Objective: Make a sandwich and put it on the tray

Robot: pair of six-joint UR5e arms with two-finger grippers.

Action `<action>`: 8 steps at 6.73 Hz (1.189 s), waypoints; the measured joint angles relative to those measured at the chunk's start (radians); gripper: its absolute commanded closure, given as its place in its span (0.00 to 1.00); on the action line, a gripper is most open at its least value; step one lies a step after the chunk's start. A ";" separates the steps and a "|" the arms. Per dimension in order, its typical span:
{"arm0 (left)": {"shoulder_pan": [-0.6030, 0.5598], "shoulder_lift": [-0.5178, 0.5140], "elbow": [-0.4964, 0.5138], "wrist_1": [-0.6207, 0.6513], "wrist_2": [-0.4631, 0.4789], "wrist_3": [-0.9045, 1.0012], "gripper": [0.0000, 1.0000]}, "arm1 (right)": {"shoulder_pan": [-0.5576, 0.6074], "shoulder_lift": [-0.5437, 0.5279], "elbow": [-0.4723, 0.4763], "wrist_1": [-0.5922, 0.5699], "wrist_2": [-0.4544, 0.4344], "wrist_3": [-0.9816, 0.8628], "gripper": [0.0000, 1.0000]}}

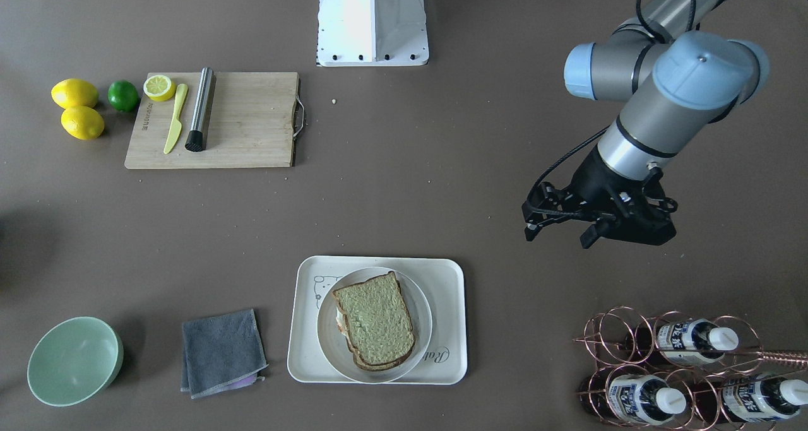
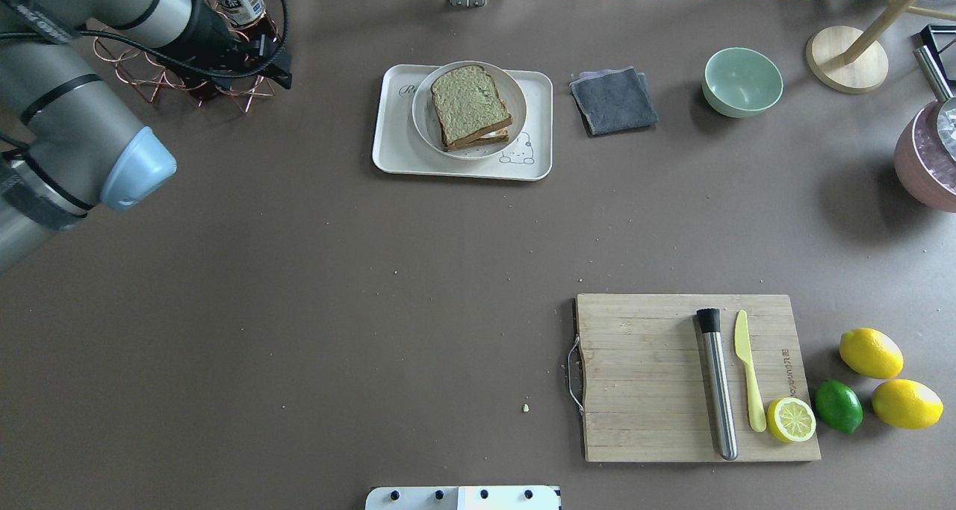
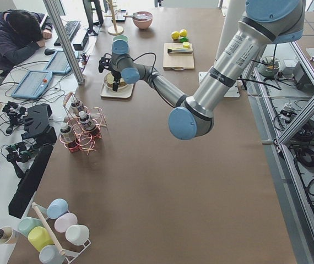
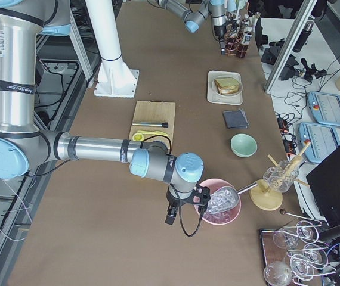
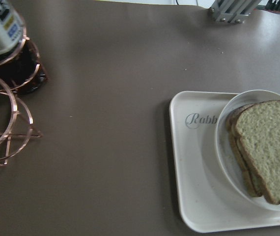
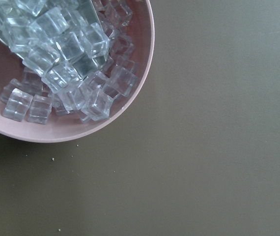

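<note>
On the far side of the table (image 1: 404,197), the sandwich (image 1: 375,320) stacked on a round white plate (image 1: 421,295), plate seated on the tray (image 1: 451,279). Top slice up, a sliver of white filling peeking out at one edge. Long axis of the tray running left to right; the sandwich itself roughly square, turned a little on the plate.

To the left of the tray and clear of it, the left pincer (image 1: 560,232), hanging above the table near the copper bottle rack (image 1: 606,330); jaws apart, nothing between them. From there, the sandwich off to the right and lower.

Well apart at the right end, the right pincer (image 4: 171,215), just beside the pink bowl of ice (image 4: 216,221); jaws open, with no fingers in its own wrist view.

Left arm by far the nearer. By the look of things, task complete or nearly so; any further nudge best made from the left, along the tray's long axis.
</note>
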 measured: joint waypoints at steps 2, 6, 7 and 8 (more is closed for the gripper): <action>-0.114 0.213 -0.105 0.066 -0.026 0.259 0.03 | 0.000 0.000 0.004 0.022 0.036 -0.001 0.00; -0.370 0.502 -0.107 0.078 -0.155 0.674 0.02 | 0.001 0.000 0.001 0.033 0.071 -0.001 0.00; -0.418 0.529 -0.104 0.096 -0.166 0.755 0.02 | 0.001 0.000 -0.001 0.033 0.072 -0.001 0.00; -0.463 0.548 -0.100 0.135 -0.168 0.845 0.02 | 0.000 -0.001 -0.001 0.033 0.072 -0.001 0.00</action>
